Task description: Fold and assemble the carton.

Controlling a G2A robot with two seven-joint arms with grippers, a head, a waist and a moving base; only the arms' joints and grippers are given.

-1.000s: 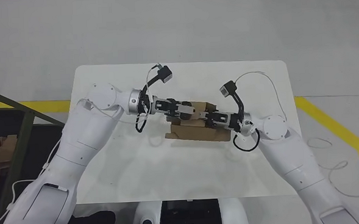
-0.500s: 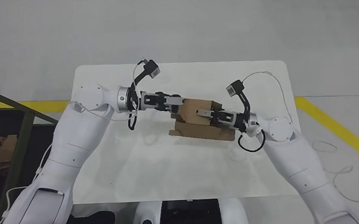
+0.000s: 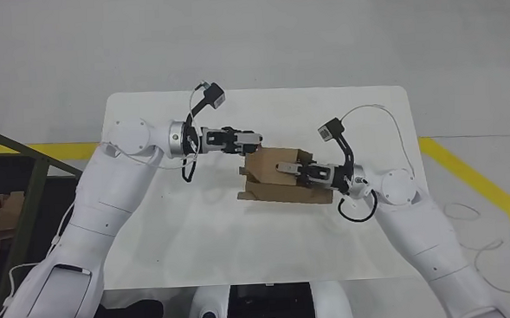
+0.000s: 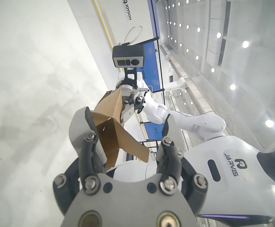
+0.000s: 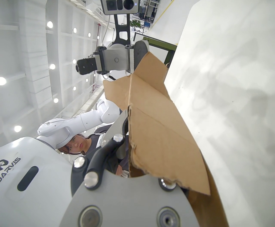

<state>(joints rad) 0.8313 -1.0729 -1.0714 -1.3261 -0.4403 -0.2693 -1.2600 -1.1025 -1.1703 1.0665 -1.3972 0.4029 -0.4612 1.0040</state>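
In the top view, the brown cardboard carton [image 3: 269, 171] is seen partly opened at the middle of the white table [image 3: 155, 242], just right of the frame's centre. The left gripper [image 3: 254, 140] is held at the carton's upper left corner with its fingers [image 4: 89, 122] spread wide; one of them is set against a flap and nothing is gripped. A wall of the carton is pinched by the right gripper [image 3: 283, 167], which is laid in from the right with its jaws closed onto the cardboard.
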